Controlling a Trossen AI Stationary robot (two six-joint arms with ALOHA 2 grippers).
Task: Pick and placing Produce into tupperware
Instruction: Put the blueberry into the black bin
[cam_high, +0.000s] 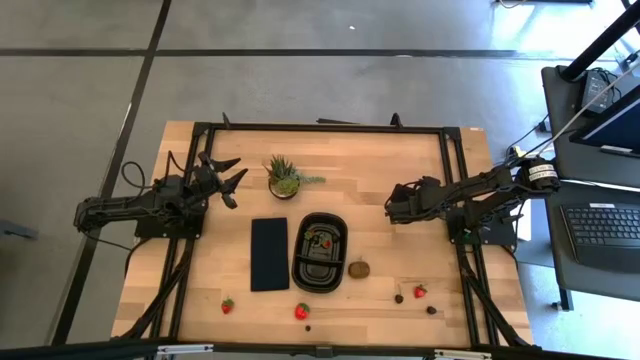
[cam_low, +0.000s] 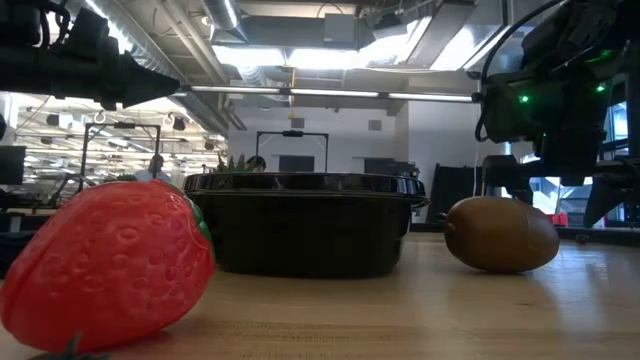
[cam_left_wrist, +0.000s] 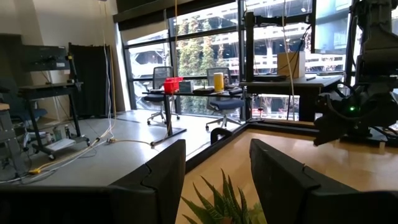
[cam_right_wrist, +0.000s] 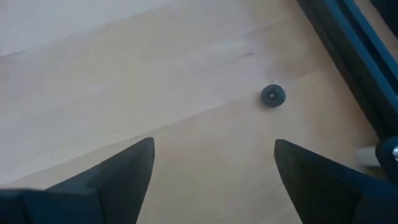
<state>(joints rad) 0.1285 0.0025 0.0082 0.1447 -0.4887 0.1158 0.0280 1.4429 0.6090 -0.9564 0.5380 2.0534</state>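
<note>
The black tupperware (cam_high: 320, 252) stands mid-table and has something red (cam_high: 321, 238) inside. Just right of it lies a brown kiwi (cam_high: 358, 268), also in the low view (cam_low: 500, 233). Strawberries lie near the front edge (cam_high: 228, 305) (cam_high: 301, 311) (cam_high: 420, 291), one of them close to the low camera (cam_low: 110, 265). Small dark berries (cam_high: 399, 297) (cam_high: 431, 310) lie among them. My right gripper (cam_right_wrist: 214, 144) hangs open over bare wood right of the tupperware (cam_high: 393, 206). My left gripper (cam_left_wrist: 217, 149) stands open and raised at the table's left (cam_high: 228, 176), beside the potted plant.
A spiky green potted plant (cam_high: 285, 177) stands behind the tupperware. A flat dark panel (cam_high: 269, 253) lies to the tupperware's left. A small dark round spot (cam_right_wrist: 272, 95) sits on the wood under my right gripper. Black frame rails (cam_high: 455, 170) run along the table's edges.
</note>
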